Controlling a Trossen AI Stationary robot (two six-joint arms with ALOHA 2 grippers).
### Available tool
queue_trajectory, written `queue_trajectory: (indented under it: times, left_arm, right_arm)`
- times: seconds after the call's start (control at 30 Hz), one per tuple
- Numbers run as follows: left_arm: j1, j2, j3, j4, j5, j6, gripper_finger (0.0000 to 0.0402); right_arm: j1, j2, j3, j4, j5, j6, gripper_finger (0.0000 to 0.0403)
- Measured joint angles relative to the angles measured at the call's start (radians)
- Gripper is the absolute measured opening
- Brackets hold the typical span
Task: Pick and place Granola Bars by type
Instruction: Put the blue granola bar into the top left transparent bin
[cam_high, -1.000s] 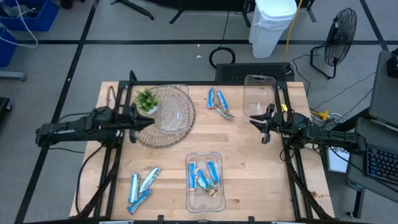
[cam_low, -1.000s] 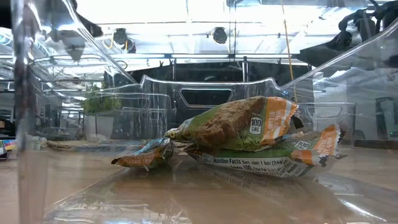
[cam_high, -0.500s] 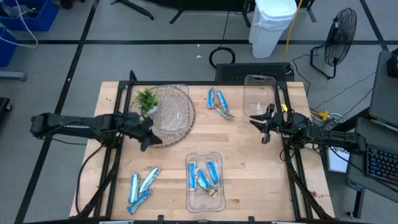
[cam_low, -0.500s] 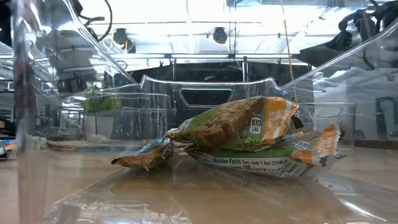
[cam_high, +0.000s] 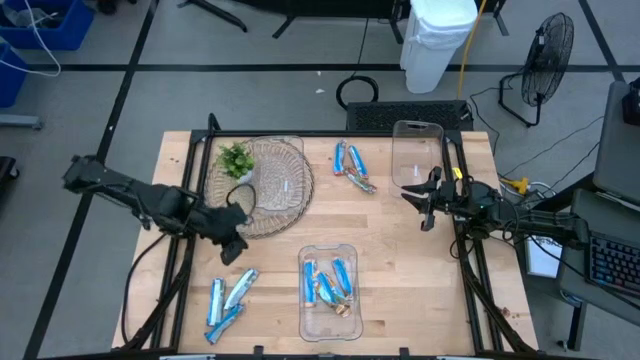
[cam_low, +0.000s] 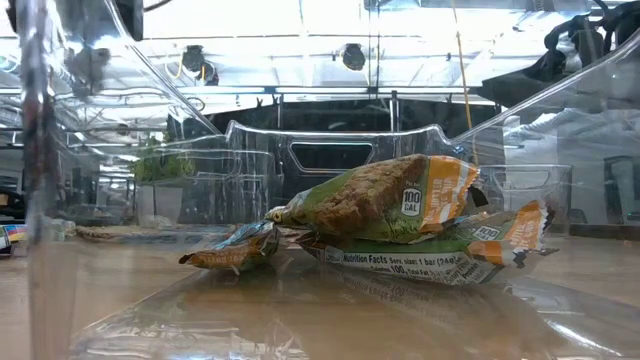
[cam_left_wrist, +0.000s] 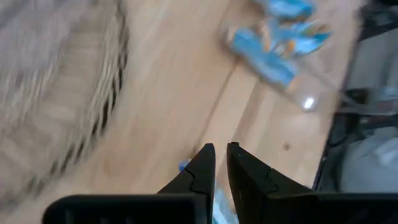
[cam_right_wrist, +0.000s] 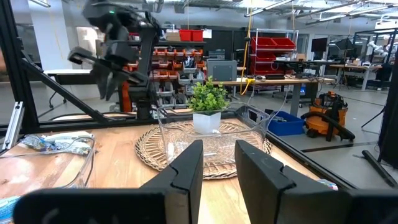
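Blue-and-white granola bars lie in three groups in the high view: a loose pile near the table's near-left corner (cam_high: 228, 298), a small pile at the far centre (cam_high: 352, 165), and several inside a clear tray (cam_high: 302, 300) at the near centre. Tan bars (cam_low: 400, 215) lie in that tray's near end, seen close up in the low view. My left gripper (cam_high: 231, 250) hangs between the wicker mat and the near-left pile, shut and empty (cam_left_wrist: 221, 150). My right gripper (cam_high: 414, 206) waits, open, at the right side (cam_right_wrist: 217, 146).
A round wicker mat (cam_high: 262, 212) bears a clear bowl and a small green plant (cam_high: 235, 158) at the far left. A tall clear container (cam_high: 417, 150) stands at the far right, close to my right gripper. Bare wood shows between the tray and the right edge.
My left arm has swung away from the wicker mat toward the table's near edge. Its gripper has moved from the mat's left rim to a spot just near of the mat, closer to the near-left pile of blue bars. No bar has moved.
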Motion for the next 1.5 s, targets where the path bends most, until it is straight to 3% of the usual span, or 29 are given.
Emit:
queue_trajectory:
  times: [0.13, 0.33, 0.5, 0.63, 0.8, 1.03, 1.2, 1.5]
  left_arm:
    - [-0.076, 0.134, 0.091, -0.085, -0.004, -0.149, 0.0046]
    - [-0.14, 0.321, 0.109, -0.08, 0.062, -0.321, 0.0047]
    - [-0.164, 0.462, 0.106, -0.081, 0.119, -0.358, 0.0047]
    - [-0.165, 0.534, 0.105, -0.078, 0.133, -0.3, 0.0047]
    - [-0.145, 0.574, 0.105, -0.077, 0.116, -0.234, 0.0047]
    - [-0.116, 0.571, 0.105, -0.077, 0.069, -0.299, 0.0047]
    - [-0.108, 0.571, 0.105, -0.072, 0.07, -0.22, 0.0047]
    - [-0.108, 0.571, 0.105, -0.033, 0.099, -0.314, 0.0047]
  right_arm:
    - [0.0, 0.0, 0.0, 0.0, 0.0, 0.0, 0.0084]
    - [0.0, 0.0, 0.0, 0.0, 0.0, 0.0, 0.0084]
    - [0.0, 0.0, 0.0, 0.0, 0.0, 0.0, 0.0084]
    - [0.0, 0.0, 0.0, 0.0, 0.0, 0.0, 0.0084]
    - [0.0, 0.0, 0.0, 0.0, 0.0, 0.0, 0.0084]
    - [0.0, 0.0, 0.0, 0.0, 0.0, 0.0, 0.0084]
    - [0.0, 0.0, 0.0, 0.0, 0.0, 0.0, 0.0084]
    - [0.0, 0.0, 0.0, 0.0, 0.0, 0.0, 0.0084]
